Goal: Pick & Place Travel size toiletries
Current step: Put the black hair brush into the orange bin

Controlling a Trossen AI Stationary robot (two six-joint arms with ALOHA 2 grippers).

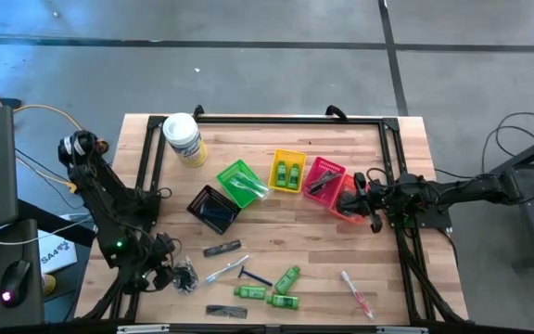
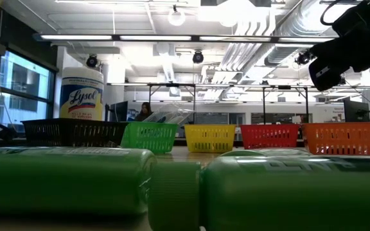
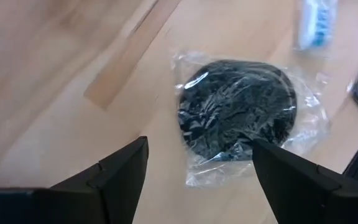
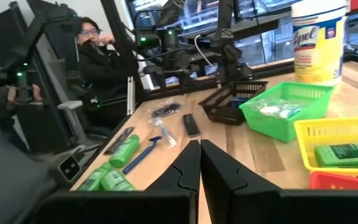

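Hovering with jaws spread wide and empty, the left gripper [image 3: 194, 168] is positioned just above the clear-wrapped dark mesh bundle [image 3: 238, 112], while the right gripper [image 4: 200, 163] is kept shut near the orange basket [image 1: 348, 206].

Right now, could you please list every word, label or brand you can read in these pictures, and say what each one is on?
"Lysol": on the yellow label of the white-lidded tub.
Smaller print on that tub: too small to read.
Print on the green bottles in the yellow basket: blurred, unreadable.
Markings on the wrapped toothbrush: blurred, unreadable.
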